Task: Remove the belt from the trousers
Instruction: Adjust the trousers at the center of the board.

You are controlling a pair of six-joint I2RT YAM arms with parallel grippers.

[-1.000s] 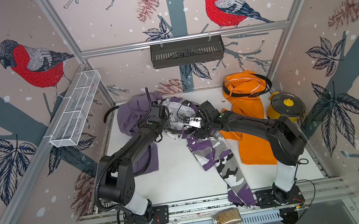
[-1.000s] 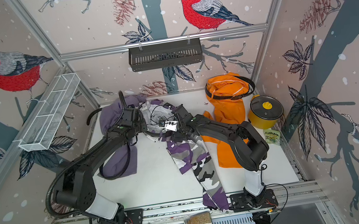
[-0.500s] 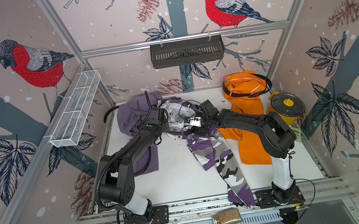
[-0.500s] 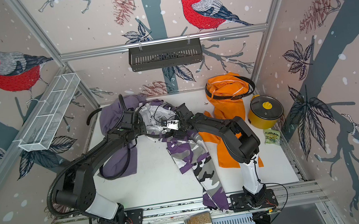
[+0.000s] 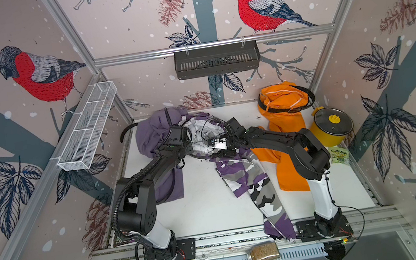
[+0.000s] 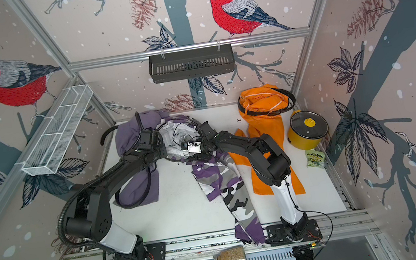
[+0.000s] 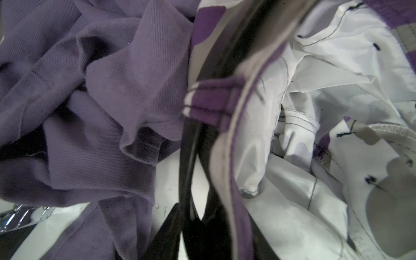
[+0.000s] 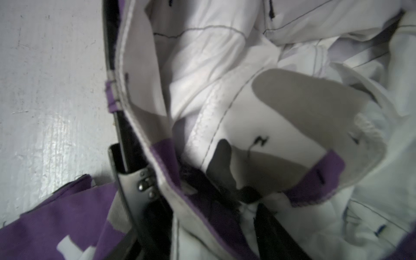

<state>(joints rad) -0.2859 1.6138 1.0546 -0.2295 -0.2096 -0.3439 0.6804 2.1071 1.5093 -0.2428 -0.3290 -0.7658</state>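
Pair being worked: the camouflage trousers [image 5: 249,174] lie in the middle of the table [image 5: 205,200], waist at the far end and legs trailing to the near edge
Other pairs: the lilac trousers [image 5: 152,133] are heaped at the far left and the orange trousers [image 5: 290,174] lie at the far right; neither arm is on them
Where the belt is: the black belt [image 8: 122,132] runs along the outside of the camouflage waistband, threaded under a purple belt loop [image 7: 211,103]; from here it looks out of no loop yet
Left arm: the left claw [image 5: 192,145] sits at the left of that waistband, just beside the lilac heap; band and belt run into its mouth, but the close view does not show plainly whether it pinches them
Right arm: the right claw [image 8: 191,202] is at the right of the same waistband, jaws about half wide, one finger outside the belt and one inside the trousers, with no squeeze on the cloth showing
Step in hand: I'd call it getting hold at the waist, before any pulling
Next move: it seems to call for one claw nipping the belt alone, not the cloth, while the other pins the waistband, then a draw lengthwise through the loop
Unknown: I see a metal buckle by the right claw, but I cannot say whether it is fastened
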